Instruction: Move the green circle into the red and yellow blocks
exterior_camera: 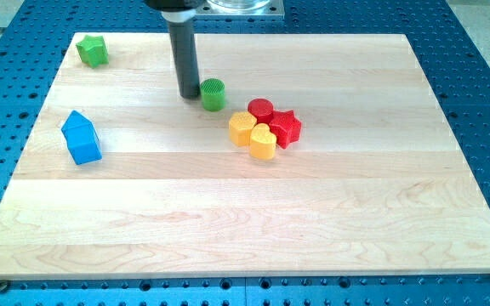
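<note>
The green circle [213, 93] stands on the wooden board, above and left of the centre. My tip [188, 93] is just to its left, close to it or touching it. To the circle's lower right is a tight cluster: a red circle [260, 110], a red star [286, 127], a yellow hexagon [242, 128] and a yellow heart [263, 142]. A small gap separates the green circle from this cluster.
A green star [93, 50] sits at the board's top left corner. A blue house-shaped block [82, 137] lies at the left. The wooden board [245, 229] rests on a blue perforated table.
</note>
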{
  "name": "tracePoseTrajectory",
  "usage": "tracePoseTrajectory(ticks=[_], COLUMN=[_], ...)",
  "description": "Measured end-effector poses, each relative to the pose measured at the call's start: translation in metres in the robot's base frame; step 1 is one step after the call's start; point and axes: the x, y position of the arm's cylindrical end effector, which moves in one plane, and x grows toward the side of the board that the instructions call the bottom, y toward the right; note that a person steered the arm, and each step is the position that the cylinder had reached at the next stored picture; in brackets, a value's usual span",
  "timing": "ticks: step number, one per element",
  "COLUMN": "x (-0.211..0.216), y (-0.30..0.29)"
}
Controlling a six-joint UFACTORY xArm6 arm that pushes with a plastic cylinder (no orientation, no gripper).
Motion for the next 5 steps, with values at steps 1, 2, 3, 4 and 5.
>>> tracePoseTrajectory(ticks=[1,2,3,4,5], x=[0.008,-0.012,-0.012,0.005,0.012], y=[0.022,0.010,0.036,0.036,0.036])
